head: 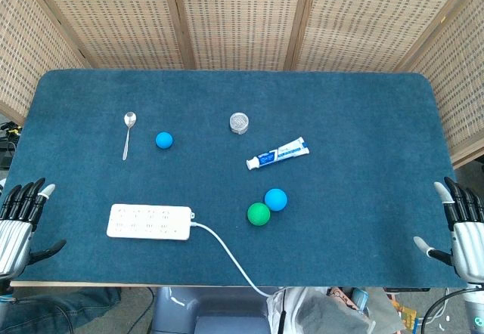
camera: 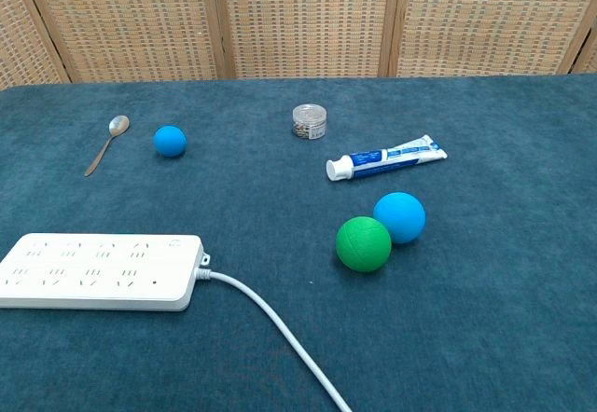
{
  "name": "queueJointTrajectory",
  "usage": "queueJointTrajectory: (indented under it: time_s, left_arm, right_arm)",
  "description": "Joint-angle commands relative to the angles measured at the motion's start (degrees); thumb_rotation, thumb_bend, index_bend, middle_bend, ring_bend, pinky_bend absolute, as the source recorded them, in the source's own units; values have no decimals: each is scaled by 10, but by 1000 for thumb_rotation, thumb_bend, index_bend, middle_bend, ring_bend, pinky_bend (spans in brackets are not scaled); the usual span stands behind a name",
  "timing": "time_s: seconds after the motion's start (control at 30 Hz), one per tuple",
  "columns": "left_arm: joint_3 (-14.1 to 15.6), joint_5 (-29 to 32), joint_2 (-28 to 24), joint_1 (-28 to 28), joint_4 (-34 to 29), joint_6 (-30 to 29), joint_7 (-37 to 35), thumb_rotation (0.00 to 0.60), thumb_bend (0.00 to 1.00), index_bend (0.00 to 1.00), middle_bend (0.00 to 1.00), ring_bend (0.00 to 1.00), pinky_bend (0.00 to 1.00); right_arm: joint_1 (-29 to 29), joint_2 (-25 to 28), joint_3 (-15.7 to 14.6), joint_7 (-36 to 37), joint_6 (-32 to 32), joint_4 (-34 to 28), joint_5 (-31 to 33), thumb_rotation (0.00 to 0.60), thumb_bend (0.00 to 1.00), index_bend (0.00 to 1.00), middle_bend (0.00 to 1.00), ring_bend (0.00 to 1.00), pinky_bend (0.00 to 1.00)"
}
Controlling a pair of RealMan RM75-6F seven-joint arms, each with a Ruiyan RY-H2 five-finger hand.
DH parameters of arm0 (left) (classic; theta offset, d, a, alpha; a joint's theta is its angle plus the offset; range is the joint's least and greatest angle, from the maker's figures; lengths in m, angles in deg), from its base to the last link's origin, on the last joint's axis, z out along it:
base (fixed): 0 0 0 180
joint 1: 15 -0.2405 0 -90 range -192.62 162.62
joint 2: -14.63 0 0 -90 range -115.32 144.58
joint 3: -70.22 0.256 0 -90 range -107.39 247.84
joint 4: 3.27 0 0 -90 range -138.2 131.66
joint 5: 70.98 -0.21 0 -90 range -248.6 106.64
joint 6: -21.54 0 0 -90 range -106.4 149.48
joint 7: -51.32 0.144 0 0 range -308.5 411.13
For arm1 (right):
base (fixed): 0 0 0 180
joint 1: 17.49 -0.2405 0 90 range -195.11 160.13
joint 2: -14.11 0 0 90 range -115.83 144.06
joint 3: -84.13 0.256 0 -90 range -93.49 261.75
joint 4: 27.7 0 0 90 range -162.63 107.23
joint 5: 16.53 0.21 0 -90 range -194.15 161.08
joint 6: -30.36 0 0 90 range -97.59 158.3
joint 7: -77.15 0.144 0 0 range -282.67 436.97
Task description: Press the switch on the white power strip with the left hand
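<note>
No legible writing on white power strip [camera: 98,271].

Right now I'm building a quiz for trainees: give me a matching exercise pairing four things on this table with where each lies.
Things:
1. white power strip
2. silver metal spoon
3. green ball
4. white-and-blue toothpaste tube

Places:
A. touching the larger blue ball
B. left of the small blue ball
C. near edge, closest to the left hand
D. just nearer than the small round clear jar

Pairs: 1-C, 2-B, 3-A, 4-D
</note>
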Motion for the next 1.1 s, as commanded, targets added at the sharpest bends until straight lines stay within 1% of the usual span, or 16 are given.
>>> queueJointTrajectory:
  time_s: [0.03,0.3,0.37,0.4,0.43,0.47,0.5,0.53,0.6,0.67,0.7,0.77,0.83,0.9,0.93,1.1]
  left_arm:
    - [0,2,-1,1,0,3,-2,600,0,0,0,0,0]
    - [5,2,-9,1,-9,12,-12,600,0,0,4,0,0]
    - [7,1,-10,3,-11,17,-13,600,0,0,166,85,13]
    - [6,1,-9,5,-11,21,-12,600,0,0,377,261,130]
    - [5,1,-5,9,-10,25,-9,600,0,0,611,484,339]
    - [3,-1,0,12,-8,27,-8,600,0,0,743,631,499]
    - [1,-6,8,16,-4,28,-10,600,3,0,880,789,730]
    - [1,-14,17,22,1,31,-18,600,45,0,953,887,873]
    - [1,-36,45,36,17,37,-39,600,115,0,1000,980,982]
    - [9,-41,63,47,21,60,-49,600,116,0,1000,1000,1000]
    - [17,-37,70,58,15,92,-47,600,117,0,1000,1000,1000]
    - [23,-20,74,76,-5,144,-26,600,306,0,1000,1000,1000]
    - [28,-1,77,96,-34,200,-4,600,746,35,1000,1000,1000]
    - [25,21,83,114,-54,243,19,600,961,105,1000,1000,1000]
    - [24,39,88,124,-63,268,32,600,998,144,1000,1000,1000]
    - [4,126,119,157,-86,337,107,600,1000,195,1000,1000,1000]
  right_arm:
    - [0,0,0,-1,0,0,1,600,0,0,0,0,0]
    - [-1,-1,-1,-2,-6,0,3,600,0,0,0,0,0]
    - [-1,-1,1,-1,-5,-2,3,600,0,0,0,0,0]
    - [-1,0,1,0,-4,-3,4,600,0,0,0,0,0]
    - [-1,0,1,0,-4,-4,5,600,0,0,0,0,0]
    - [-1,0,2,1,-5,-4,6,600,0,0,0,0,0]
    - [-1,0,2,1,-6,-3,7,600,0,0,0,0,0]
    - [-1,0,2,1,-8,-2,9,600,0,0,0,0,0]
    - [-2,0,3,3,-11,0,13,600,0,0,0,0,0]
    - [-2,0,4,6,-11,0,16,600,0,0,0,0,0]
    - [-2,0,5,8,-11,0,16,600,0,0,0,0,0]
    - [-3,1,5,9,-13,0,15,600,0,0,0,0,0]
    - [-4,0,4,9,-15,1,15,600,0,0,0,0,0]
    - [-5,0,4,9,-18,2,16,600,0,0,0,0,0]
    - [-6,0,4,10,-20,3,17,600,0,0,0,0,0]
    - [-8,0,4,13,-27,5,21,600,0,0,0,0,0]
